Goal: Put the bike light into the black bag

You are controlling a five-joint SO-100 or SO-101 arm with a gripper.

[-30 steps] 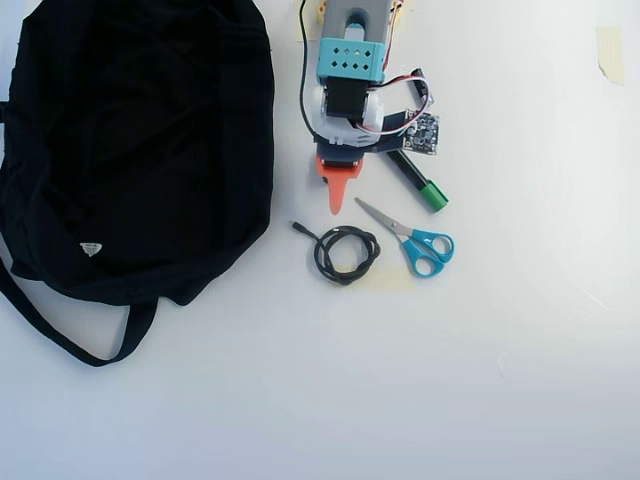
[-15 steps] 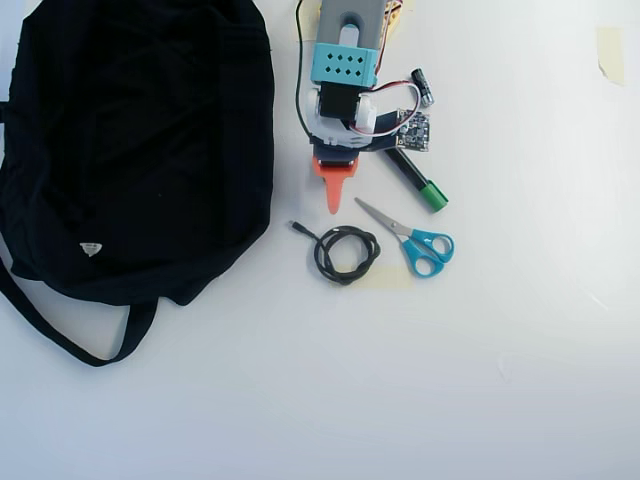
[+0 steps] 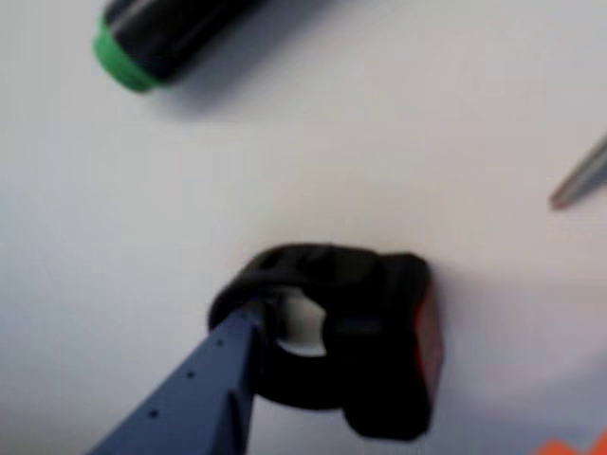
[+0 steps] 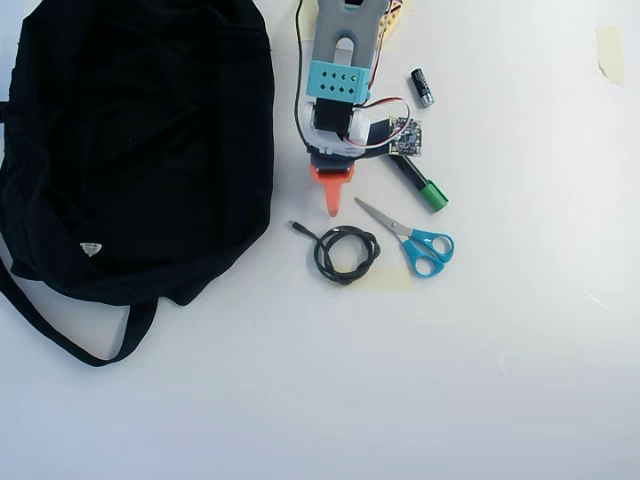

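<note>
Judging by the overhead view, nothing is in the black bag [image 4: 140, 150] yet: it lies open at the left, its dark inside facing up. Right of it the gripper [image 4: 332, 190] points down at the table. In the wrist view the bike light [image 3: 379, 351] lies on the white table [image 3: 313, 161], a blue finger [image 3: 223, 370] touching its strap loop; whether the jaws are clamped cannot be told. Lifting and carrying left remain.
</note>
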